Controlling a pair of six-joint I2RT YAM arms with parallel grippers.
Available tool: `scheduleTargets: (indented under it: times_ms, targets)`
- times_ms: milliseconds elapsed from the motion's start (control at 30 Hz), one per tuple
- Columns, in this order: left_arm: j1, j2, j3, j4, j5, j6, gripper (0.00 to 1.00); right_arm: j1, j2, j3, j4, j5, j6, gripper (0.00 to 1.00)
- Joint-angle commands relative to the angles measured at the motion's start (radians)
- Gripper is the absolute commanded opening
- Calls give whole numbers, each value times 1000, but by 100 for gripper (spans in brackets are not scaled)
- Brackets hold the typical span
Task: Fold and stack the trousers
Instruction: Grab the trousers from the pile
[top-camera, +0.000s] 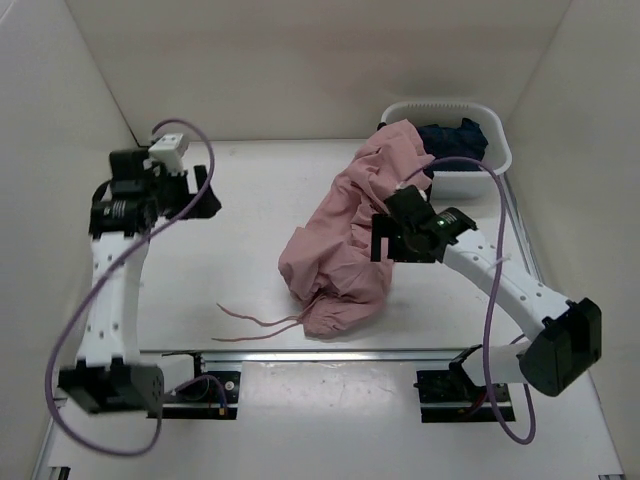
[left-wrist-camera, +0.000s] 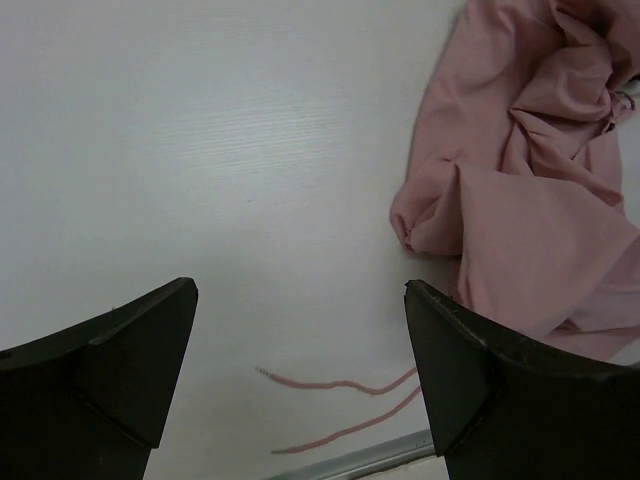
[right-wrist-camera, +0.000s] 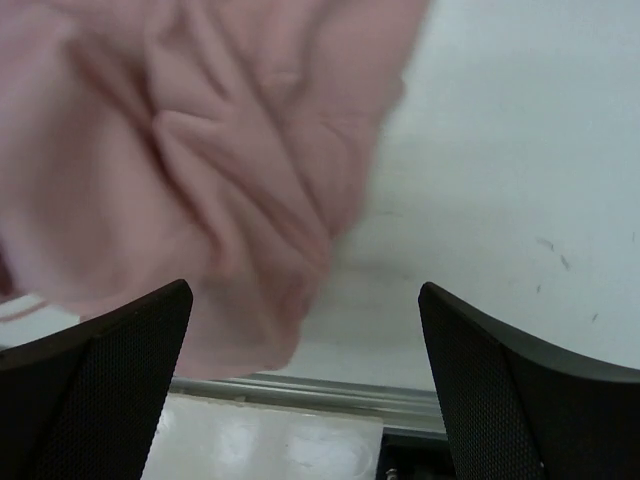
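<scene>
Drawstrings (top-camera: 258, 322) are noted nearest the arm bases: two thin pink cords trailed loose over the table (top-camera: 230, 260), just short of the metal rail (top-camera: 330, 354) at its near edge. They are taken to mark the waistband end of the garment. Just beyond them the trousers (top-camera: 340, 250) are heaped right of the table's middle, crumpled, with no fold yet made. The right gripper (right-wrist-camera: 305, 290) is held over the right part of the heap, fingers spread wide with nothing between them. Blurred fabric is seen below and left of the fingers, and contact cannot be confirmed. This placement is read as an approach for a grasp. The left gripper (left-wrist-camera: 298, 290) is held farther back over bare table, well apart from the cloth, fingers likewise wide and empty. It is presumably kept ready to take a second hold for spreading. At the far right, the trousers' far end is draped over the rim of a white basket (top-camera: 500, 150), so the garment is judged only partly drawn out. A dark navy garment (top-camera: 455, 135) is seen inside the basket.
</scene>
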Motion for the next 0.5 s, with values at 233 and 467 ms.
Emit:
scheduleTargets:
  times_ms: [233, 467]
  targets:
    - [-446, 579, 328, 79, 8, 1, 100, -96, -153, -323, 296, -51, 260, 99]
    - [-563, 1005, 753, 208, -1, 1, 100, -96, -153, -427, 380, -65, 301, 99]
